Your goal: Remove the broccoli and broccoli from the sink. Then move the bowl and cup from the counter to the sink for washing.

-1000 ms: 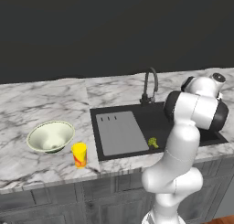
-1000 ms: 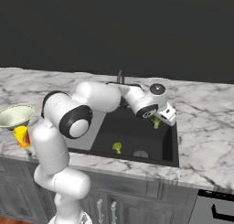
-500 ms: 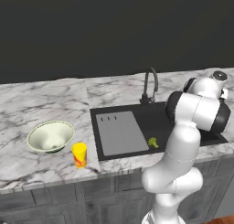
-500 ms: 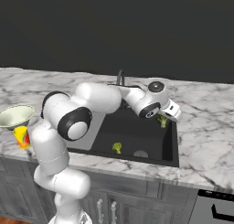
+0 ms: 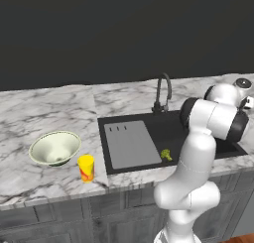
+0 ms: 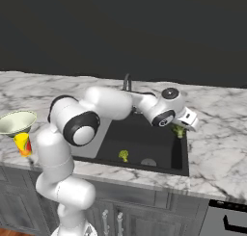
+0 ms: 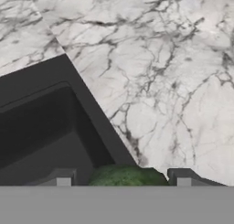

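My gripper is shut on a dark green broccoli, holding it just above the right rim of the black sink. The hand view has that broccoli between my fingertips, with the sink corner and the marble counter below. A second, yellowish broccoli lies on the basin floor near the front wall. The cream-green bowl and the yellow cup stand on the counter left of the sink.
A dark gooseneck tap rises behind the basin. A grey flat panel covers the sink's left part. Bare marble counter stretches right of the sink. Grey cabinet fronts run below.
My gripper has carried the dark green broccoli further right, from over the basin's right side to above its right rim. Bowl, cup and the other broccoli have not moved.
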